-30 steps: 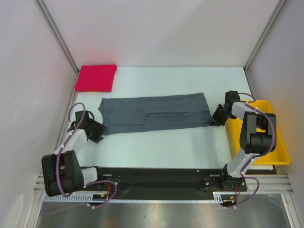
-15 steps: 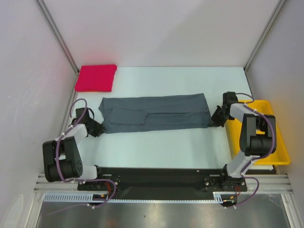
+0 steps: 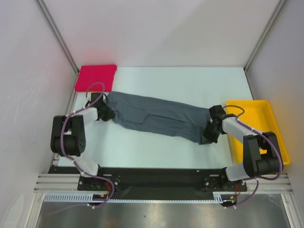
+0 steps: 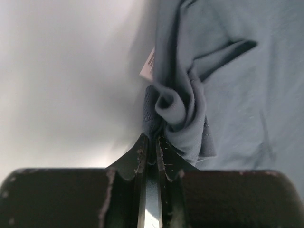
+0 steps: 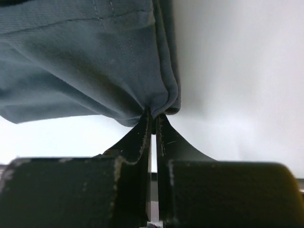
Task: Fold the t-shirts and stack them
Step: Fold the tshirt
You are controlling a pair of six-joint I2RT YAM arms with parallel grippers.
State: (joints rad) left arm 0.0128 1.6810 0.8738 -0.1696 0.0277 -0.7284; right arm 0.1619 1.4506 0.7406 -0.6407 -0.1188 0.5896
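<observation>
The slate-grey t-shirt (image 3: 156,114) lies stretched between my two grippers, slanting from upper left to lower right across the table. My left gripper (image 3: 107,114) is shut on its bunched left end (image 4: 183,111), where a small white tag shows. My right gripper (image 3: 207,135) is shut on its right hem (image 5: 142,80). The pinkish-red t-shirt (image 3: 96,77) lies folded flat at the far left corner of the table.
A yellow plastic tray (image 3: 266,133) stands at the right edge, close to my right arm. White walls with metal posts enclose the table on three sides. A black rail (image 3: 152,178) runs along the near edge.
Both grippers closed on the ends of the grey shirt. The left end moved away toward the red shirt, the right end moved nearer. The shirt now lies slanted.
</observation>
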